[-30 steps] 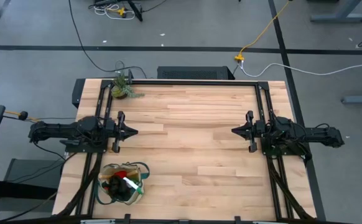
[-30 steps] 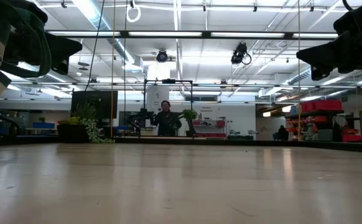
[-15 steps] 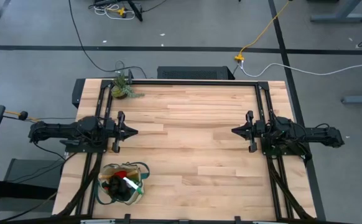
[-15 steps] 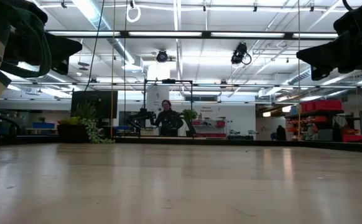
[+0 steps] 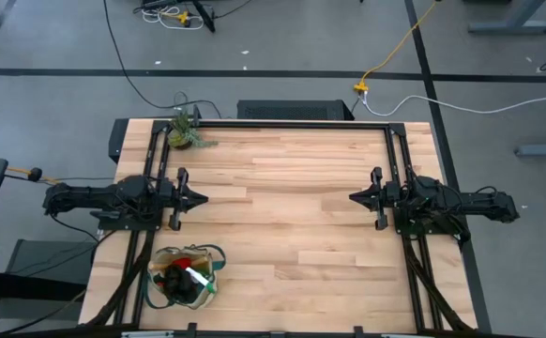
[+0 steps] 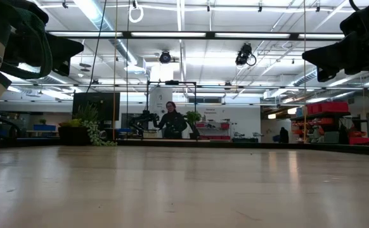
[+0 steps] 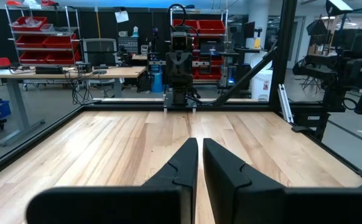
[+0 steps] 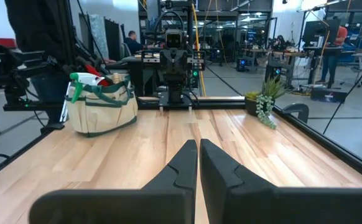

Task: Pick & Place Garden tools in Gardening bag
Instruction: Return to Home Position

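Note:
The beige gardening bag (image 5: 185, 277) with dark green trim stands on the table near its front left corner; it also shows in the right wrist view (image 8: 101, 102). Garden tools (image 5: 187, 272) sit inside it: a translucent green item with a white part (image 8: 81, 79), red and black items. My left gripper (image 5: 201, 198) is shut and empty at the table's left side, above the wood, behind the bag. My right gripper (image 5: 355, 197) is shut and empty at the table's right side. Both point toward the table's middle.
A small green potted plant (image 5: 184, 131) stands at the table's far left corner, also in the right wrist view (image 8: 266, 99). Black frame rails (image 5: 400, 160) run along the table's sides and back. The wooden top (image 5: 282, 216) lies bare between the grippers. A person (image 6: 170, 120) shows far behind.

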Controlling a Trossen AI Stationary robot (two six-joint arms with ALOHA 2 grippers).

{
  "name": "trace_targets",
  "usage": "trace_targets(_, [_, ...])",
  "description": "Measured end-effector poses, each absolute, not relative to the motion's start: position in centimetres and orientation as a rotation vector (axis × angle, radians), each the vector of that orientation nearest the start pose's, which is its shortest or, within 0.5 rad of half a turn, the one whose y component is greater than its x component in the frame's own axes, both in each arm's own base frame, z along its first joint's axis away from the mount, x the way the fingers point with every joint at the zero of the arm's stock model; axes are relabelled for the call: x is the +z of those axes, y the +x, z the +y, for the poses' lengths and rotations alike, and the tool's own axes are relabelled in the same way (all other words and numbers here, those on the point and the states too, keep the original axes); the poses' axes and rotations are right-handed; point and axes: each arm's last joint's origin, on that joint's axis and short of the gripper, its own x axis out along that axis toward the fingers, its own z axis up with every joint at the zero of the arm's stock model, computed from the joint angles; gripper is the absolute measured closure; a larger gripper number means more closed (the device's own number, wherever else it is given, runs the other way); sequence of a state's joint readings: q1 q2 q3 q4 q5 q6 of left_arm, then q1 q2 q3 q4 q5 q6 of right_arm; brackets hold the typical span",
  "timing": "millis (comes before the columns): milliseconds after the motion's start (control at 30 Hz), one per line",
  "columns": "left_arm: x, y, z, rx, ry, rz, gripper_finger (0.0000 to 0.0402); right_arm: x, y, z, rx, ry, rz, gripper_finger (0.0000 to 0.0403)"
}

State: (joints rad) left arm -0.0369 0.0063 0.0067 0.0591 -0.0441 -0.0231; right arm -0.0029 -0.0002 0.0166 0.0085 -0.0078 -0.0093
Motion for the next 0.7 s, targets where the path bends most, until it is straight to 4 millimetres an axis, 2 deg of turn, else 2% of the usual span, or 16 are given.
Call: trace_targets(700, [17.1,9.75,-0.23,0.006,-0.025,-0.06,0.0369,17.0,9.66,-0.01,0.005,-0.009,-0.025,0.038])
